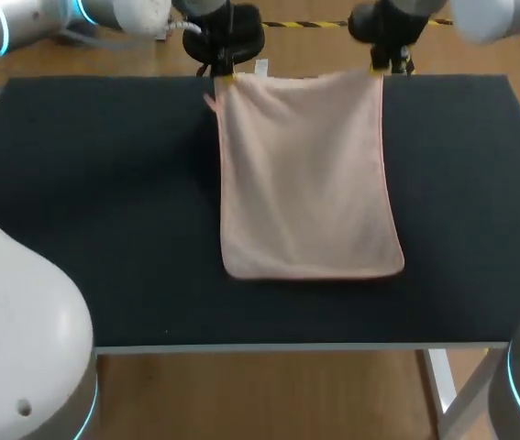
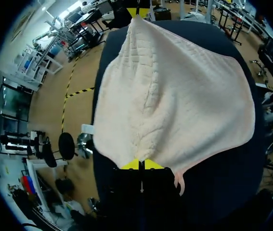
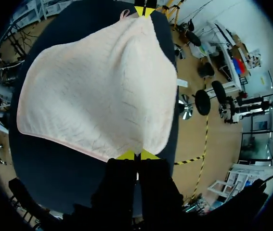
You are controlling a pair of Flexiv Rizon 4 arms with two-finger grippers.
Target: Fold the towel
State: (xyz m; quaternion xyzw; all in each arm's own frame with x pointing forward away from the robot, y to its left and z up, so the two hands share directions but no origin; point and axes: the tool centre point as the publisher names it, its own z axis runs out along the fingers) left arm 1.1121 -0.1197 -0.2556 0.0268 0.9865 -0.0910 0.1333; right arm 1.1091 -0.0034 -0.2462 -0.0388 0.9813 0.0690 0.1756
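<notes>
left hand (image 1: 226, 78) and right hand (image 1: 376, 70) each clamped on a far towel (image 1: 305, 174) corner; probably so that edge lifts evenly off the table (image 1: 104, 202)

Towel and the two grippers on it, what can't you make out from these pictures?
- Head view: whether the towel is one layer or already doubled; its top face hides what lies under it.
- Head view: the fingertips of the left gripper and right gripper, mostly covered by the gripper bodies above them.
- Both wrist views: the pinched corners themselves, buried between the shut yellow tips.
</notes>
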